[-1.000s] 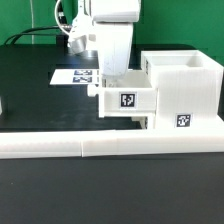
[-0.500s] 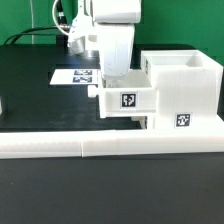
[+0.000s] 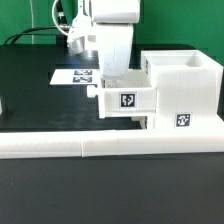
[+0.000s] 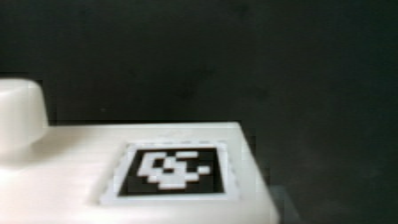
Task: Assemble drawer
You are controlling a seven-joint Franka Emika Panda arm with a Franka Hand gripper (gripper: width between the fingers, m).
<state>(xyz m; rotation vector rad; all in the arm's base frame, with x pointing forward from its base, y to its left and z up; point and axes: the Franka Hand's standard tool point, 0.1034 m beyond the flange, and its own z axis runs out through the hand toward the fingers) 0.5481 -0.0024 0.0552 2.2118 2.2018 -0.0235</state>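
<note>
The drawer's large white housing (image 3: 186, 88) stands at the exterior view's right, against the rail. A smaller open-top tray (image 3: 128, 101) with a square tag sits partly inside the housing's left opening and sticks out to the left. My gripper (image 3: 108, 80) reaches down from above into the tray's left end; its fingertips are hidden behind the tray wall. The wrist view shows only the tray's white face (image 4: 71, 160), its tag (image 4: 173, 170) and a round knob (image 4: 16, 115). No fingers show there.
The long low white border rail (image 3: 100, 145) runs along the front of the black table. The marker board (image 3: 74, 75) lies flat behind the tray, to the left. A small white object (image 3: 2, 104) shows at the left edge.
</note>
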